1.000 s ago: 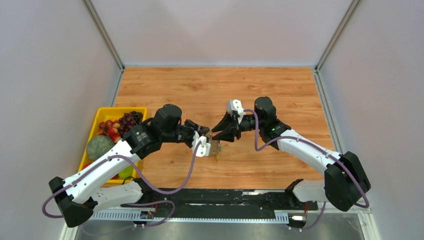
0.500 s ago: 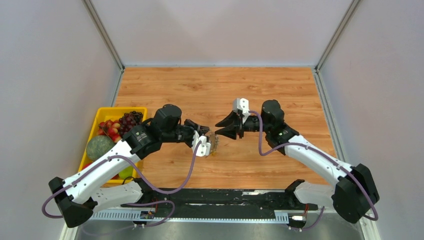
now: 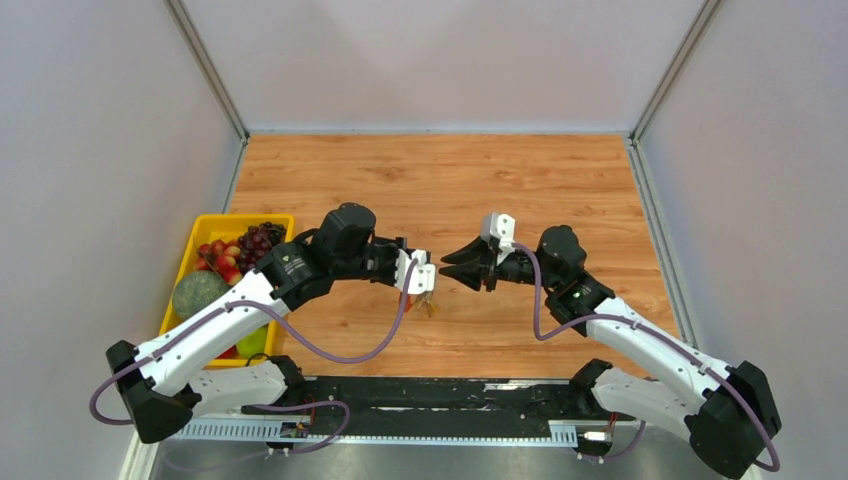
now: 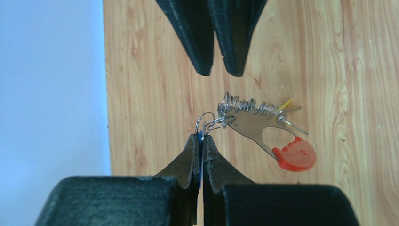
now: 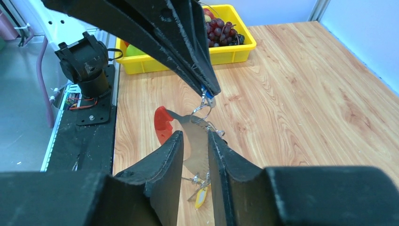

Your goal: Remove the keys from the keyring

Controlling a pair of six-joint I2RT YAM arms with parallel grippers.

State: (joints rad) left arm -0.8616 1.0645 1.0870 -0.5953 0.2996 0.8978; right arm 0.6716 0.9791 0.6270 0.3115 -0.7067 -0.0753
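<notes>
One keyring (image 4: 249, 125), a flat silvery plate with a coiled wire edge and a curved red clip (image 4: 294, 155), hangs over the wooden table (image 4: 155, 94). The left gripper (image 4: 201, 141) is clamped on a thin blue-headed key. One yellow-headed key (image 5: 201, 197) shows. The right gripper (image 4: 219, 70) has its jaws slightly apart, holding nothing.

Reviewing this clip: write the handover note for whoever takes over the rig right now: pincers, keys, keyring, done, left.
Left pincer: shut on a thin blue-headed key, held above the wooden table.
Right pincer: open, empty, facing the left one, clear of the bunch.
Silver metal keyring with curved red clip hangs from that key's small ring; a yellow-headed key dangles on it too.
Done: bunch lifted; no loose key in view.
Left: work each key off the keyring.
</notes>
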